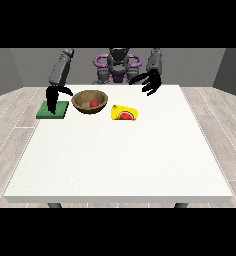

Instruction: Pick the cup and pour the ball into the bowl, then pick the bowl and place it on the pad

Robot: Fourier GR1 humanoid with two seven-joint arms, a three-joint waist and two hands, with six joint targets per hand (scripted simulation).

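A brown bowl (pixel 89 101) stands on the white table (pixel 120 160) at the back left, with a red ball (pixel 94 103) inside it. A yellow cup (pixel 124 113) lies on its side just right of the bowl, its red print facing the camera. A green pad (pixel 53 109) lies flat left of the bowl. The hand at the view's left (pixel 53 97) hangs over the pad with fingers pointing down, apart from the bowl's rim. The hand at the view's right (pixel 150 81) hovers above the table's far edge, fingers spread, holding nothing.
The robot's torso (pixel 117 65) stands behind the table's far edge. The table's near edge runs across the lower part of the view, with wooden floor around it.
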